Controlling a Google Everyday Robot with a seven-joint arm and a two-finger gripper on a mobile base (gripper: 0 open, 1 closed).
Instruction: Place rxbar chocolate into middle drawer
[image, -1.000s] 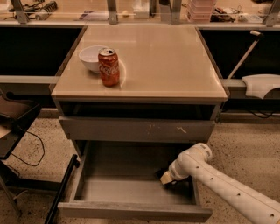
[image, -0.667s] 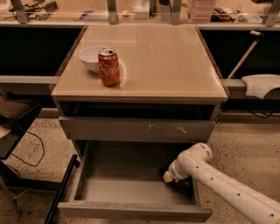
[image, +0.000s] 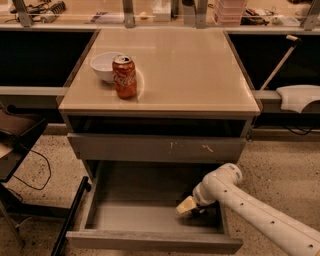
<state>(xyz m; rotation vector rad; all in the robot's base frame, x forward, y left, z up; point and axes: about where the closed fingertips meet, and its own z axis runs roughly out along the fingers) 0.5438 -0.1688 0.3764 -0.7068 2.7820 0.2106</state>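
Observation:
The middle drawer (image: 150, 217) is pulled open at the bottom of the cabinet, a wide grey metal drawer with a smooth floor and a plain front panel (image: 150, 241). My gripper (image: 186, 206) reaches down into the drawer's right half, close above its floor, on the white arm (image: 250, 210) that comes in from the lower right. The rxbar chocolate does not show; the gripper and wrist hide the spot beneath them.
The drawer above has a scratched grey front (image: 160, 148) and is shut. A red cola can (image: 124, 76) and a white bowl (image: 105, 66) stand on the beige cabinet top (image: 190, 70). A dark chair (image: 15, 135) and a black leg (image: 70, 215) stand at the left.
My gripper has opened fully inside the drawer. Nothing else has moved.

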